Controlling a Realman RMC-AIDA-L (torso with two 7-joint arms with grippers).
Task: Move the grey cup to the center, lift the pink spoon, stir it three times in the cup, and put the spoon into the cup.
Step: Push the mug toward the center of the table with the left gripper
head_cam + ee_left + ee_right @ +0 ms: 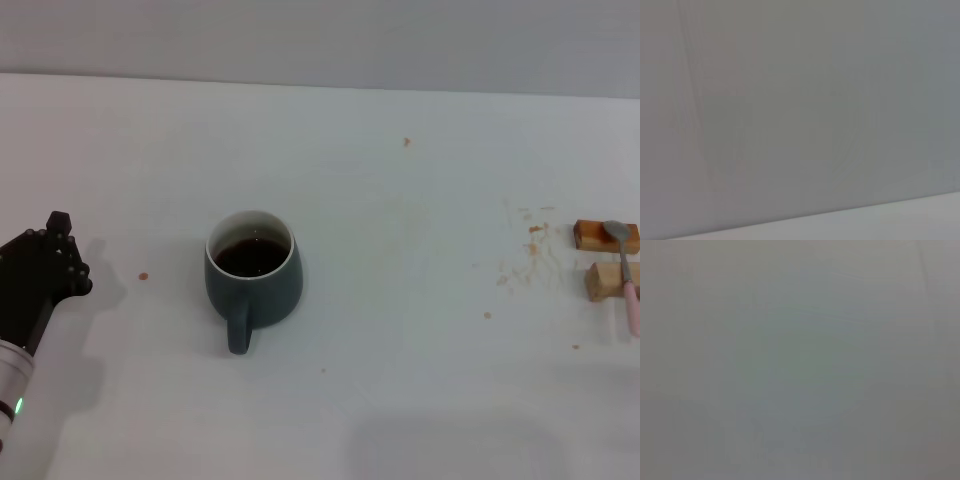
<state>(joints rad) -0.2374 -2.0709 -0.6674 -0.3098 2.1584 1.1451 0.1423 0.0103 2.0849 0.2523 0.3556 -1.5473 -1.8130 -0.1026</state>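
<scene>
The grey cup (254, 277) stands upright on the white table (400, 380), left of the middle of the head view. It is a rounded blue-grey mug with a white inner wall, and dark brown liquid fills it to a little below the rim. Its loop handle points toward the robot, at the near side of the body. The cup stands free, with nothing touching it.

The left gripper (50, 262) is at the left edge of the head view, a black mass on the end of a pale arm that comes up from the lower left corner. The cup lies well apart from it, off to its right, with bare table and a small brown speck between the two. The gripper holds nothing, and whether its jaws are parted or closed cannot be told from this angle.

The pink spoon (626, 273) lies at the far right edge of the head view, far from the left gripper, on the other side of the cup. Its silver bowl rests on the farther of two small wooden blocks (607, 258), and its pale pink handle runs back over the nearer block toward the robot. Brown crumbs and stains dot the table just left of the blocks.

The right gripper does not show in any view. Both wrist views show only a plain grey surface; the left one also has a paler strip along one edge.
</scene>
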